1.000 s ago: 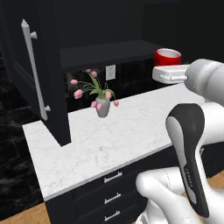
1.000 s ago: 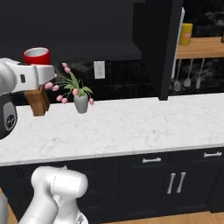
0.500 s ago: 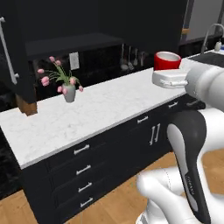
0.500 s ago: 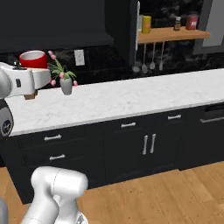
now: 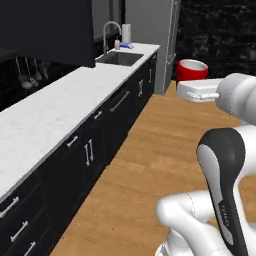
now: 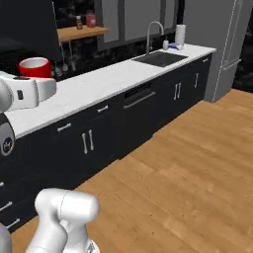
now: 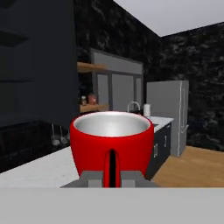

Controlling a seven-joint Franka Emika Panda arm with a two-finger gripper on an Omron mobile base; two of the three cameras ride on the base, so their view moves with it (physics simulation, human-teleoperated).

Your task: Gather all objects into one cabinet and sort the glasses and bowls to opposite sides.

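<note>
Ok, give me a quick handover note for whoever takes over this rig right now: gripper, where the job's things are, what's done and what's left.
Gripper: shut on the small bright red cup with a pale inside, held upright, clear of the white marble counter.
Location: the base faces the steel sink end of the kitchen, wooden floor ahead. The target cabinet, bowl and other cups are not visible from here.
Done: one cup is picked up and in transit.
Left: carry this cup to the cabinet, set it on the glasses' side, then check the rest.
</note>
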